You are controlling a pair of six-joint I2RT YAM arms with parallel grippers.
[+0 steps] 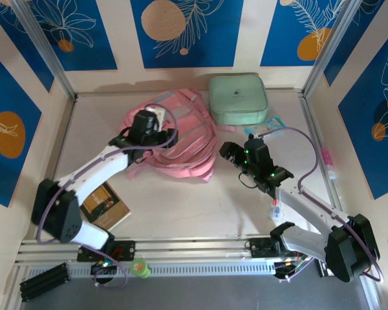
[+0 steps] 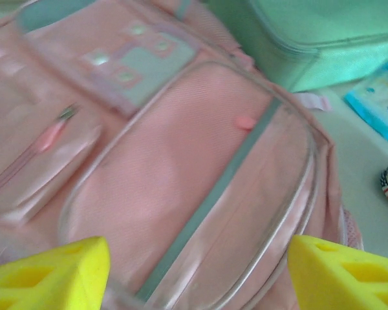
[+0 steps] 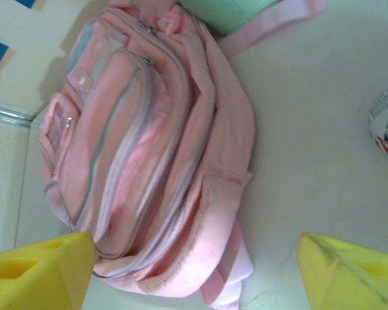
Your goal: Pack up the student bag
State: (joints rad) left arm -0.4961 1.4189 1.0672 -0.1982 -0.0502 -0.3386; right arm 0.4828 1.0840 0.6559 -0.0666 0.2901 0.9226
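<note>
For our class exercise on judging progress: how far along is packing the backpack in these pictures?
Done: nothing visibly packed; the backpack lies on the table, zips seemingly closed. In hand: nothing; the left gripper hovers open over it, the right gripper open beside it. Left: opening it and loading the green case, book and blue packet, all lying outside.

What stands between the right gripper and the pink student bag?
Nothing visible does. The right gripper, jaws open, faces the student bag directly, with only bare table between them. The mint case lies beyond the bag, aside.
</note>
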